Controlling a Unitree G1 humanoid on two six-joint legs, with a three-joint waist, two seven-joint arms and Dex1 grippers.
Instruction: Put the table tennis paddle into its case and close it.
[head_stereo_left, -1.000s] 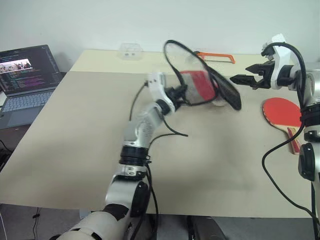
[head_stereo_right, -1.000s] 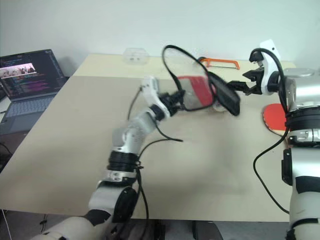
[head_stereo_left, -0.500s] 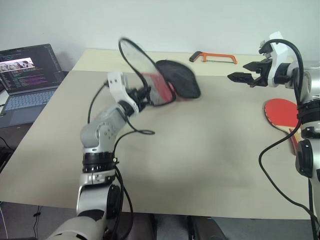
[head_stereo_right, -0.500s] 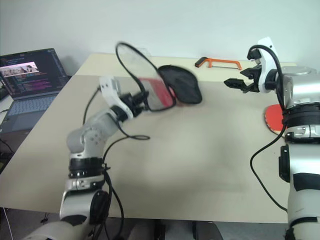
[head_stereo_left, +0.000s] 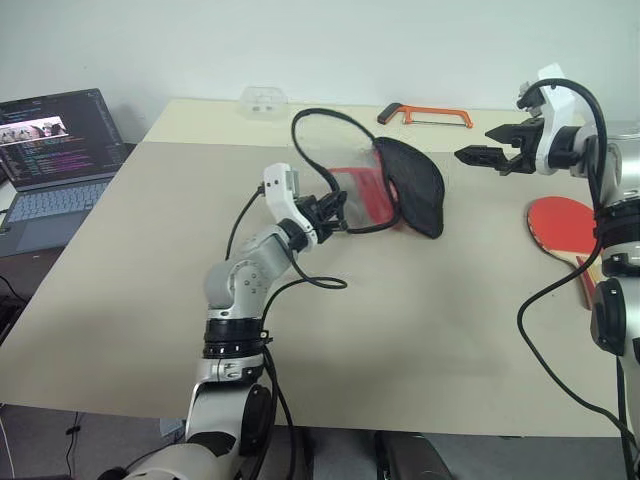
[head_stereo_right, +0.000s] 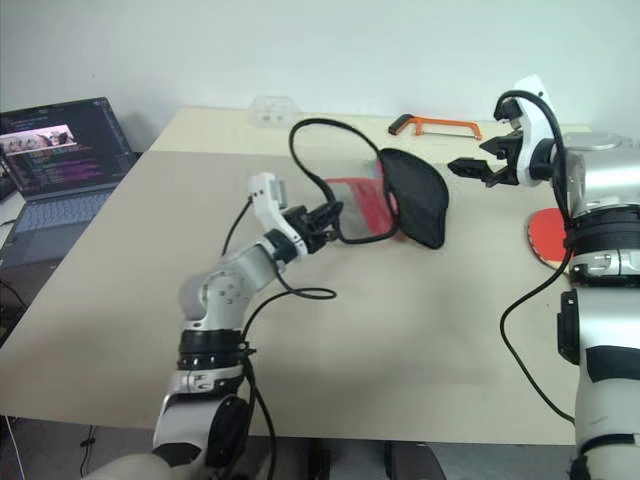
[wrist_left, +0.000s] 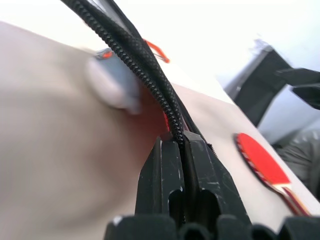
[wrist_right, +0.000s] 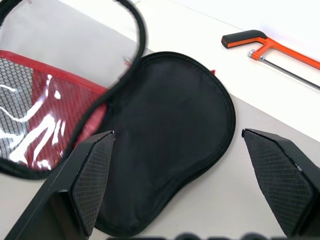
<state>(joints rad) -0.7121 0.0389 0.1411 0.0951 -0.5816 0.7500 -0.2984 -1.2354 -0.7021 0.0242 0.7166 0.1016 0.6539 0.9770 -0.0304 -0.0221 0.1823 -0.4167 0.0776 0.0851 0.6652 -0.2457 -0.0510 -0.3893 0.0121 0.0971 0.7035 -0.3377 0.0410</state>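
Left gripper (head_stereo_left: 335, 212) was pinching the open case (head_stereo_left: 385, 190) by its rim, while the paddle (head_stereo_left: 565, 228) lay to the right of the spread-open right gripper (head_stereo_left: 470, 155), handle toward the robot.

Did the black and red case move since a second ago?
Yes. The case, pinched by the left gripper, swung right; it now ends in front of the orange hacksaw and hangs lower.

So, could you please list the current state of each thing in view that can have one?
case: unzipped, spread open, pinched at its piping.
table tennis paddle: flat on the table, red face up, outside the case.
left gripper: shut on the case's piping.
right gripper: open, empty, above the table.
laptop: lid open, screen lit.
hacksaw: lying flat.
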